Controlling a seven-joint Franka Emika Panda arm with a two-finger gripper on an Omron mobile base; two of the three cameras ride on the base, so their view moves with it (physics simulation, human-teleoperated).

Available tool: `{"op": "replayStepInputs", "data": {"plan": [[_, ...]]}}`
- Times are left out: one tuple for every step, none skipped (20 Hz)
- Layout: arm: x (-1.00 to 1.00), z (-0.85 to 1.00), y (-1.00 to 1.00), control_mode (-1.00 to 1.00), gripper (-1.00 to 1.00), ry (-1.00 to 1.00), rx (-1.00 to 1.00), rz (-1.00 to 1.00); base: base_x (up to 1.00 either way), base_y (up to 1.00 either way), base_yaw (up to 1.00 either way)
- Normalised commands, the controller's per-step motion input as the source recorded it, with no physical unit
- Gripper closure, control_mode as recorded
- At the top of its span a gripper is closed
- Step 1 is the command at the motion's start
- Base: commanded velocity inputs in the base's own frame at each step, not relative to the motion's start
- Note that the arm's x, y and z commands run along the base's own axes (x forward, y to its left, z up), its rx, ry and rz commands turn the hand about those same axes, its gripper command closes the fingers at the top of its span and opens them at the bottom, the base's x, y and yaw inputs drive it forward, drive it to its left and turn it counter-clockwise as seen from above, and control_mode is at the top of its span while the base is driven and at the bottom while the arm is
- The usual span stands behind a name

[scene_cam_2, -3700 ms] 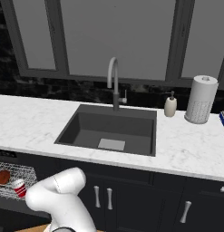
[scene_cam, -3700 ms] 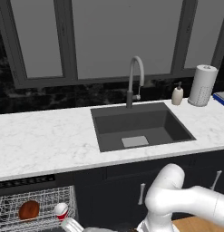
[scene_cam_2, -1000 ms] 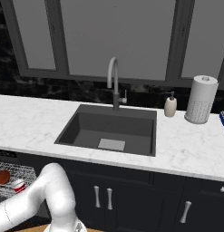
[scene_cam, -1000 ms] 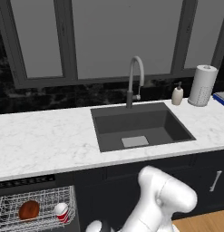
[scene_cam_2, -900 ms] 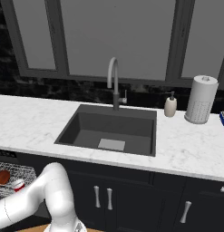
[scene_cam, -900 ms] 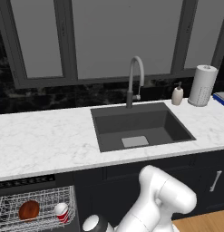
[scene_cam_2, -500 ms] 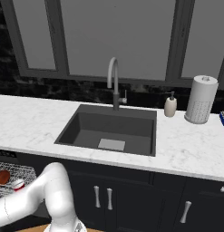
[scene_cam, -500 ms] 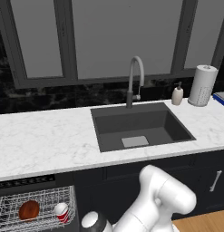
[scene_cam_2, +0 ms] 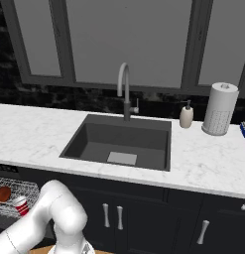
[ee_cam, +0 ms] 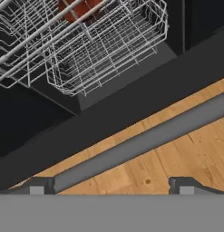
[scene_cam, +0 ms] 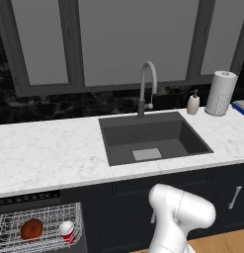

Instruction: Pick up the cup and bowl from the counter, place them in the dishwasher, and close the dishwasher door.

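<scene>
The reddish-brown bowl (scene_cam: 31,229) (scene_cam_2: 2,194) and the red cup (scene_cam: 67,231) (scene_cam_2: 21,204) sit side by side in the white wire rack (scene_cam: 44,222) of the dishwasher (scene_cam: 27,198), under the marble counter (scene_cam: 49,153). In the hand view the bowl (ee_cam: 81,7) lies in the rack (ee_cam: 99,41) at the top. Below it, the black dishwasher door (ee_cam: 99,120) hangs lowered, with its silver bar handle (ee_cam: 145,138) running slantwise. My gripper (ee_cam: 112,186) is open and empty, low over the wooden floor, its fingertips (ee_cam: 41,186) just short of the handle.
A dark sink (scene_cam: 153,141) with a grey faucet (scene_cam: 145,86) is cut into the counter. A soap bottle (scene_cam: 193,103) and a paper towel roll (scene_cam: 220,93) stand at the back right. Dark cabinets (scene_cam_2: 158,218) flank the dishwasher. Wooden floor (ee_cam: 186,154) lies beneath the door.
The dark wrist that showed beside the rack half a second ago has sunk past the bottom edge of the left base view. Cup and bowl have not moved.
</scene>
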Motion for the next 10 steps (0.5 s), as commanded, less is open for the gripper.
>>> {"op": "replayStepInputs", "data": {"plan": [[-0.86,-0.67,-0.62,-1.00,-1.00,-0.21,0.04,-0.24,0.00,0.00,0.00],[-0.64,-0.68,-0.59,-1.00,-1.00,-0.20,0.01,-0.24,0.00,0.00,0.00],[-0.44,-0.76,-0.56,-1.00,-1.00,-0.18,0.00,-0.24,0.00,0.00,0.00],[-0.30,-0.86,-0.54,-1.00,-1.00,-0.17,0.00,-0.24,0.00,0.00,0.00],[-0.18,-0.99,-0.49,-1.00,-1.00,-0.15,0.00,-0.23,0.00,0.00,0.00],[-0.11,-1.00,-0.40,-1.00,-1.00,-0.14,0.00,-0.21,0.00,0.00,0.00],[-0.03,-1.00,-0.32,-1.00,-1.00,-0.15,0.00,-0.19,0.00,0.00,0.00],[0.00,-0.98,-0.24,-1.00,-1.00,-0.18,0.00,-0.16,0.00,0.00,0.00],[0.00,-0.87,-0.16,-1.00,-1.00,-0.21,0.00,-0.13,0.00,0.00,0.00],[0.00,-0.77,-0.08,-1.00,-1.00,-0.26,0.00,-0.10,0.00,0.00,0.00]]}}
